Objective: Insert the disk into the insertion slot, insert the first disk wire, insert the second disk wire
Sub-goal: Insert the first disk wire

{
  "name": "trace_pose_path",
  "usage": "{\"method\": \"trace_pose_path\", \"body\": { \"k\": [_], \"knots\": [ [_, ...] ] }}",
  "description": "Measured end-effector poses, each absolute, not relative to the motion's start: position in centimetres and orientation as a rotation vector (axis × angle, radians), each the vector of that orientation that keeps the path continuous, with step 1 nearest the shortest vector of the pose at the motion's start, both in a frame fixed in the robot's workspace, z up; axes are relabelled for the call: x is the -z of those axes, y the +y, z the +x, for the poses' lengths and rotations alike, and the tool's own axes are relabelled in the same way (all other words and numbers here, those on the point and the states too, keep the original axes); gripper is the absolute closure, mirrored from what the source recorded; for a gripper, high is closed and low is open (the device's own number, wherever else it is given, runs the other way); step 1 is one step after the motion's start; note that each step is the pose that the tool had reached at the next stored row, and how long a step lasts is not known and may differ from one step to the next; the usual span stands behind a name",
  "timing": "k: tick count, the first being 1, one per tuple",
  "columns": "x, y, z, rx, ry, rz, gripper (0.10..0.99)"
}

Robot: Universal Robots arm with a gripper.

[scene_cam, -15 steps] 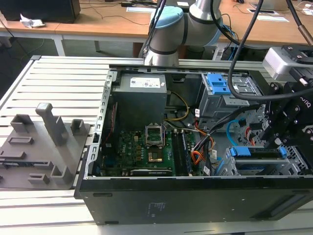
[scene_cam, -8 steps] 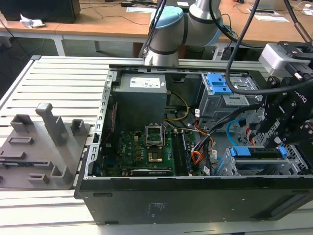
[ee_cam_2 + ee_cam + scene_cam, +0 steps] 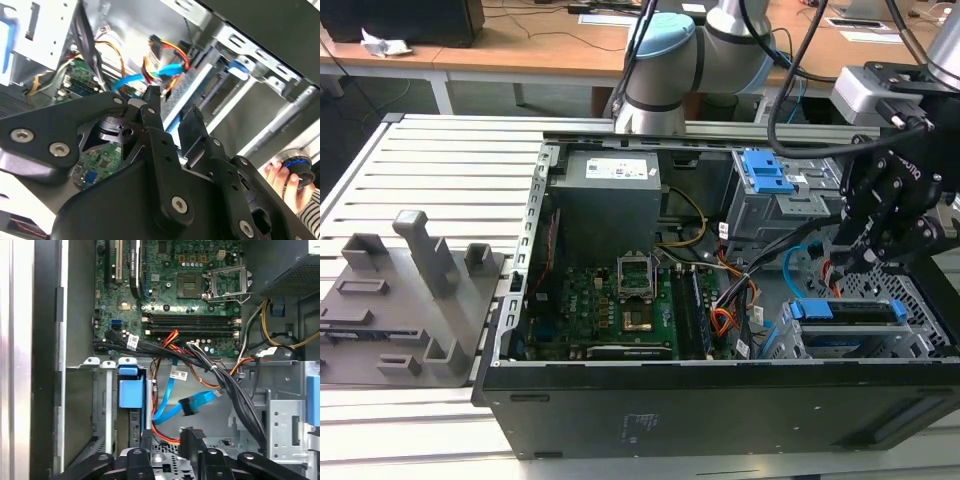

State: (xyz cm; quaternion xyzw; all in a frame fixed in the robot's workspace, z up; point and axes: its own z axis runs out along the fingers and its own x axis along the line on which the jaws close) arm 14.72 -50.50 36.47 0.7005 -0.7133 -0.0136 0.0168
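The arm is leaning into the open case at the exterior view's right, wrist pointing almost straight down. Its gripper is hovering spread and empty beside the insertion slot, where the disk appears seated. The second disk wire is looping just beyond the fingers, with the first disk wire beneath it. Pinching the dark plug squarely, not the cable, seems wisest.

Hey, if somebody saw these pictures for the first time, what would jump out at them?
The open computer case dominates the exterior view, its green motherboard exposed. In the first wrist view the black gripper hangs inside it, jaws apart and empty, close to the looping light blue cable with its dark plug.
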Motion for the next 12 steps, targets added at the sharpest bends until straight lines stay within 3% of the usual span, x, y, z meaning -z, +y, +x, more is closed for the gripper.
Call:
{"method": "trace_pose_path", "body": {
  "k": [7,12],
  "knots": [
    [-36.5,-48.0,14.7,0.04,-2.217,2.177,0.663],
    [-36.1,-47.9,14.8,-0.014,-2.194,2.151,0.663]
  ]
}}
